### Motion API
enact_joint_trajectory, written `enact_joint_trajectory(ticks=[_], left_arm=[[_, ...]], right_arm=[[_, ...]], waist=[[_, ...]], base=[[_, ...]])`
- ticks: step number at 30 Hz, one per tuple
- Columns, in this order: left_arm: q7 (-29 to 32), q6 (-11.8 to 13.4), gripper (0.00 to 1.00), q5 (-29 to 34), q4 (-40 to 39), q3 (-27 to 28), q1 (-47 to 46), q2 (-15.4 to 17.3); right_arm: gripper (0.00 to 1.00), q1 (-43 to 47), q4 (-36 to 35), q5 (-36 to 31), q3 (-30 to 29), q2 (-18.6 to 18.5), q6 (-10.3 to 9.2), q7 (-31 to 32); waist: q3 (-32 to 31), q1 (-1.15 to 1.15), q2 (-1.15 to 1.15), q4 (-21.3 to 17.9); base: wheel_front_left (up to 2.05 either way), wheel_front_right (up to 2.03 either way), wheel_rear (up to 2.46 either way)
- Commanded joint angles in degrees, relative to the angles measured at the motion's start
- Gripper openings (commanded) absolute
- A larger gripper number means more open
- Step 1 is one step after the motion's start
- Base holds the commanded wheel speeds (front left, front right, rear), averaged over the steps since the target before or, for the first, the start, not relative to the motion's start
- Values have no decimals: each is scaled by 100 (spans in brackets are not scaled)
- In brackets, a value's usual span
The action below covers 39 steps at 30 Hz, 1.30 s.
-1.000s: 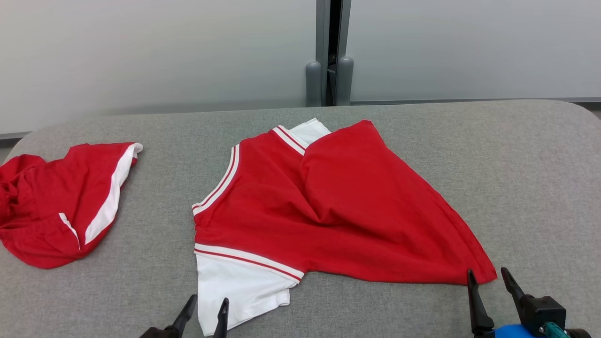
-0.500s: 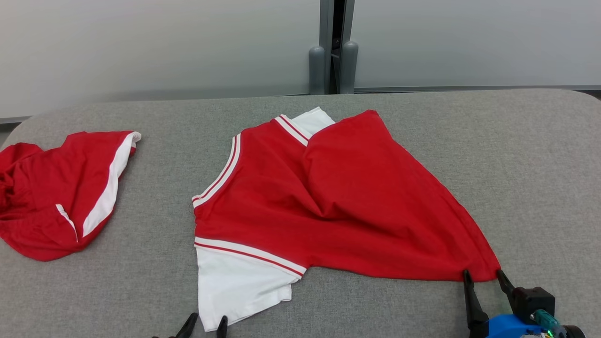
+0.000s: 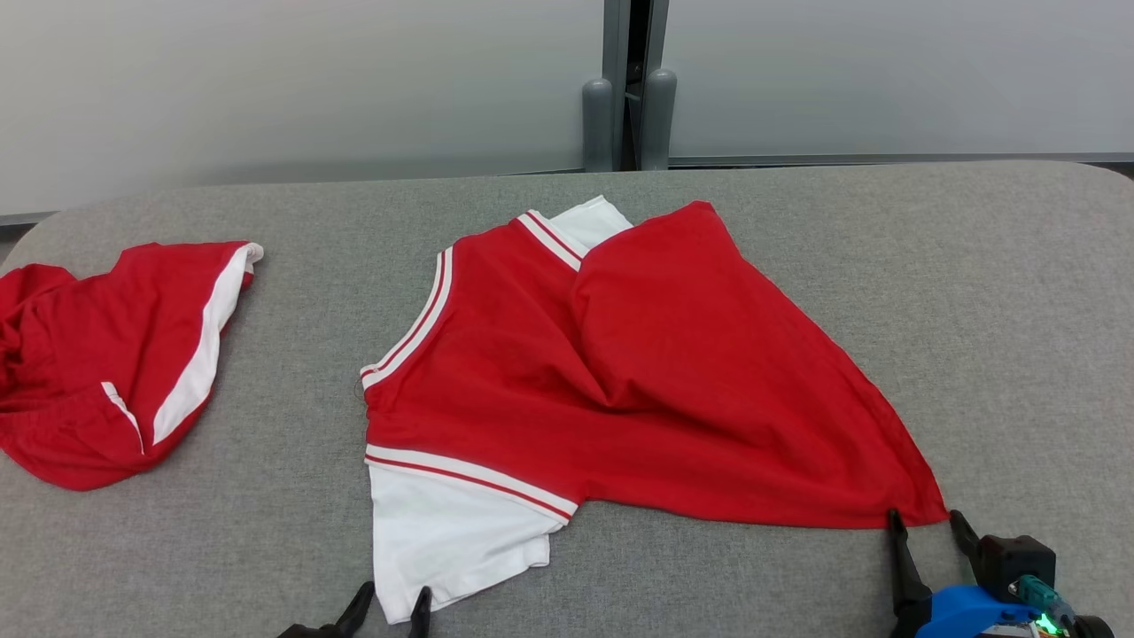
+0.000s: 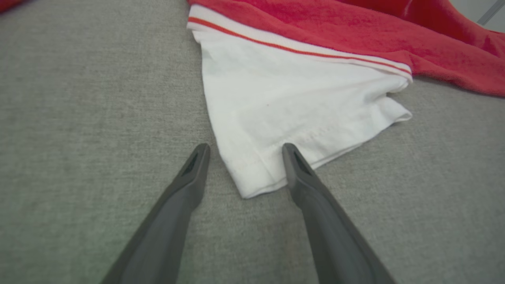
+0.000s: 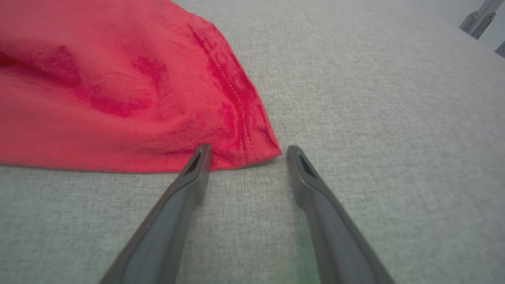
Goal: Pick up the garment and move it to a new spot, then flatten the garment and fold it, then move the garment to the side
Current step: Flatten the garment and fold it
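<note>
A red garment (image 3: pixel 638 372) with white sleeves and striped trim lies rumpled in the middle of the grey table (image 3: pixel 1001 292). Its near white sleeve (image 4: pixel 300 106) points toward me. My left gripper (image 3: pixel 392 602) is open at that sleeve's near corner, and in the left wrist view the corner lies between the two fingers of the left gripper (image 4: pixel 244 148). At the garment's red hem corner (image 5: pixel 252 146), my right gripper (image 3: pixel 926 518) stands open. That corner sits just ahead of the right gripper (image 5: pixel 246 149), between its tips. Neither holds cloth.
A second red garment with white stripes (image 3: pixel 106 346) lies bunched at the table's left edge. Behind the table stands a pale wall with a grey post (image 3: pixel 629 89). Bare grey table surface stretches to the right of the garment.
The camera has tilted, shifting the whole picture. Both grippers have come down toward the table, and the right one now sits right at the red hem corner.
</note>
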Motion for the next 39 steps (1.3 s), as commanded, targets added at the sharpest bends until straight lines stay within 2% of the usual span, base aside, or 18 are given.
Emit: enact_joint_trajectory(ticks=[1, 6, 7, 8, 9, 10, 11, 12, 22, 29, 34, 39], left_arm=[[55, 6, 100, -30, 146, -73, -15, 10], [61, 5, 100, -95, 235, -161, -96, 4], [61, 5, 100, -100, 246, -182, -110, 2], [61, 5, 100, -111, 257, -207, -128, 2], [61, 5, 96, -144, 276, -243, -150, 1], [61, 4, 54, -157, 291, -268, -169, 0], [61, 4, 21, -198, 304, -307, -180, -3], [61, 3, 0, -207, 329, -355, -190, -8], [30, 0, 0, -327, -112, -369, -397, 46], [28, 5, 0, -303, -708, -326, -770, 142], [28, 5, 0, -230, -957, -287, -1595, 409], [28, 5, 0, -222, -1044, -313, -2771, 779]], right_arm=[[100, -65, 110, -32, 13, -7, -2, 5], [100, -176, 288, -25, 72, 14, -2, 9], [88, -197, 324, 4, 103, 19, -2, 9], [45, -225, 352, 41, 132, 26, -1, 10], [33, -254, 363, 83, 152, 31, -1, 10], [0, -272, 380, 118, 170, 34, -2, 9], [0, -294, 393, 151, 205, 35, -2, 9], [0, -326, 394, 177, 236, 34, -2, 9], [0, -316, -106, 633, 604, 3, -2, 3], [0, -495, -824, 863, 1004, -67, -2, 2], [0, -1126, -1184, 1045, 1367, -162, -2, 3], [0, -2269, -1257, 1229, 1688, -204, -2, 3]], waist=[[4, 0, 0, -5], [21, 0, 0, -17], [23, 0, 0, -18], [22, 0, 0, -20], [23, 0, 0, -22], [24, 0, 0, -24], [22, 0, 0, -30], [21, 0, 0, -36], [-18, 0, 0, -26], [45, 0, 0, -60], [260, 0, 0, -162], [679, 0, 0, -340]], base=[[0, 0, 0], [0, 0, 0], [0, 0, 0], [0, 0, 0], [0, 0, 0], [0, 0, 0], [0, 0, 0], [0, 0, 0], [0, 0, 0], [0, 0, 0], [0, 0, 0], [0, 0, 0]])
